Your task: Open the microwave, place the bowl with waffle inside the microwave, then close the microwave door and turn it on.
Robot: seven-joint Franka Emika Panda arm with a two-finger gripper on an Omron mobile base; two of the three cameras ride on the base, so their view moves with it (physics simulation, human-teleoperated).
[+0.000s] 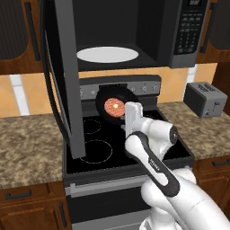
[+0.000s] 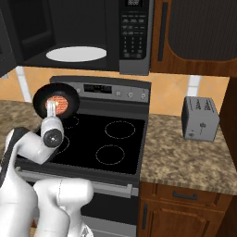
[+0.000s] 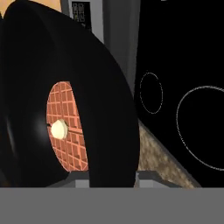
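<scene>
Microwave door (image 1: 63, 76) is swung wide open to the left, so step 1 looks done; the white turntable (image 1: 108, 55) inside the microwave (image 1: 134, 31) sits bare. The bowl (image 1: 114, 105) is in the air above the back of the stove (image 2: 109, 139), below the microwave opening and in front of the stove's control strip, so step 2 looks about halfway: lifted, not yet inside. Left to do, judging from this: raise and slide the bowl onto the turntable, let go, shut the door, press the button panel (image 2: 134, 30). The pincer (image 1: 133, 108) is nearly closed, pinching the bowl's rim at its right edge in the left base view. The bowl is tipped steeply, its open face turned toward the robot and cameras rather than up, its flat plane near vertical. The waffle (image 3: 65, 127) with a pale dab at its middle stays against the bowl's floor. Being round, the bowl has no real long axis. A toaster (image 2: 200, 118) stands on the counter (image 2: 185, 162) to the right, well apart.
</scene>
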